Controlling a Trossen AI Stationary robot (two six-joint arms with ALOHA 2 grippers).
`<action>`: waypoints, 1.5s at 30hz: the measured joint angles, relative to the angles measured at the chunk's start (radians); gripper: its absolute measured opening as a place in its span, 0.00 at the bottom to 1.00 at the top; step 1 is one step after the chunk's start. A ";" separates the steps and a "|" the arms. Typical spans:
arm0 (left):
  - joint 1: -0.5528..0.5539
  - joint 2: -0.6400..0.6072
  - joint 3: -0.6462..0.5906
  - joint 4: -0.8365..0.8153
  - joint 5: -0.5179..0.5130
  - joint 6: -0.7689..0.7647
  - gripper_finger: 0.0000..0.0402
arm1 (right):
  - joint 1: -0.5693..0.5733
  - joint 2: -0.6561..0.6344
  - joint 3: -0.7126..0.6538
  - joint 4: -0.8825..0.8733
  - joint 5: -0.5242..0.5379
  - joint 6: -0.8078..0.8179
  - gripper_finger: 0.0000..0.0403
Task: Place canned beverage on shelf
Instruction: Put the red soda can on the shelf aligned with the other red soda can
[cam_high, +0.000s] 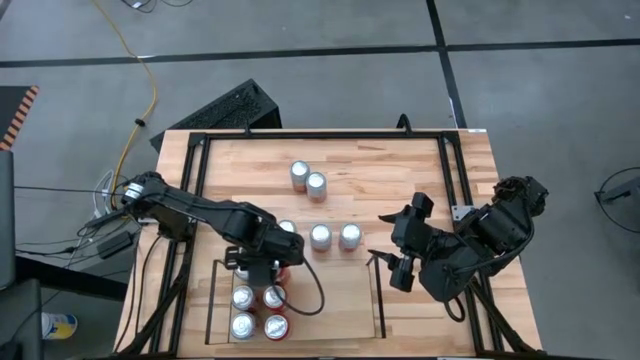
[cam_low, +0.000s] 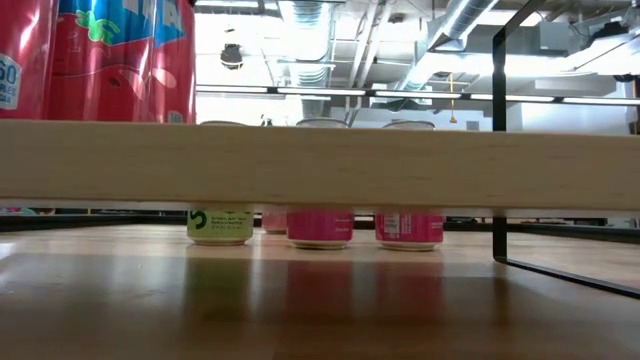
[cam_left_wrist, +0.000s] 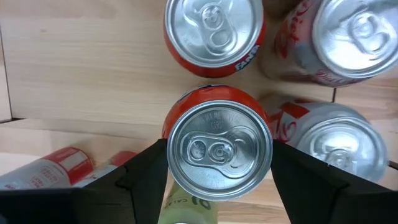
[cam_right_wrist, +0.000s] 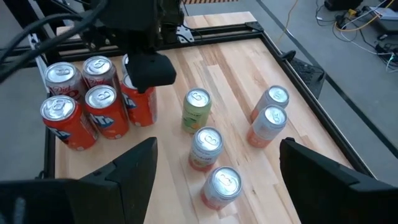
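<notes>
Gripping an orange can (cam_left_wrist: 219, 154) from directly above, my left claw (cam_high: 262, 262) has a dark finger (cam_left_wrist: 144, 177) pressed against each side of it. The can stands upright, its long axis vertical and its silver lid with the pull tab facing straight up at the wrist camera. It sits at the back edge of the shelf (cam_high: 350, 310), the low bay with thin black rails and a light wood floor at the near side of the tabletop (cam_high: 380, 170). I cannot tell whether its base rests on the plank or hangs just clear of it.

Five more upright cans (cam_high: 258, 311) stand in a tight block on the shelf floor just beside the held one, all with lids up, red and orange sides showing in the right wrist view. The right half of the shelf floor is bare wood.

My right claw (cam_high: 385, 262) waits well apart at the shelf's right rail, its two fingers spread wide with nothing between them.

Out on the open tabletop, beyond the shelf, five other cans stand upright: a green one (cam_right_wrist: 197, 111) nearest the left arm, two (cam_high: 335, 237) side by side toward the middle, and a touching pair (cam_high: 308, 179) farther back. From the low camera I see the shelf plank as a pale band across the view, with red cans (cam_low: 100, 60) on top of it at left.
</notes>
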 joint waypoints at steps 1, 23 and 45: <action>0.002 0.000 -0.006 0.003 0.000 -0.001 0.59 | 0.000 0.000 0.000 0.000 0.000 0.000 0.77; 0.020 0.001 -0.038 0.036 0.048 0.006 0.59 | 0.000 0.000 0.000 -0.004 -0.001 -0.016 0.77; 0.019 0.001 -0.055 0.066 0.040 0.016 0.59 | 0.000 -0.001 0.000 -0.004 -0.003 -0.026 0.77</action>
